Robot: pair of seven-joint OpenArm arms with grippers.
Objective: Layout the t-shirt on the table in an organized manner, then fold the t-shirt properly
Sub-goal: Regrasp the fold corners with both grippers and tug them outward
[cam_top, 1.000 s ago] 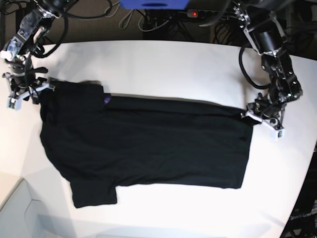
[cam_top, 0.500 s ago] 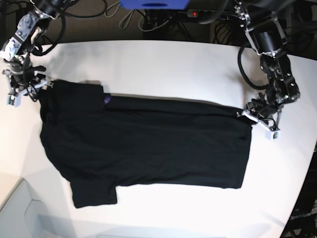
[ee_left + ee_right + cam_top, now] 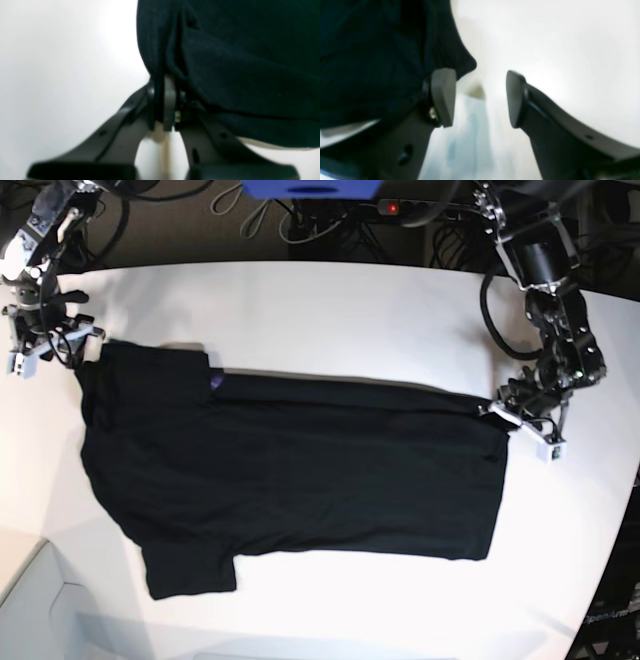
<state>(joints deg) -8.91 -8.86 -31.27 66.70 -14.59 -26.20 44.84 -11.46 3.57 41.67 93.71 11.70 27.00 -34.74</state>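
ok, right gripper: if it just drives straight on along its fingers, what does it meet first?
Probably bare table. The right gripper is open, nothing between its fingers; the t-shirt edge sits beside one finger, out of line. Depth unclear.

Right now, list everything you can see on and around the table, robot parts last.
t-shirt: one, black, spread flat across the middle of the table, a small purple patch showing near its upper left fold.
table: one, white, curved far edge, under the whole shirt.
cables: several, dark, in a tangle behind the table's far edge.
blue box: one, blue, at the top edge behind the table.
left hand: one, dark grey, at the shirt's corner on the base view's right, shut on a bunched fold of the t-shirt.
right hand: one, dark grey, at the shirt's corner on the base view's left, open, with cloth beside one finger and nothing between the pads.
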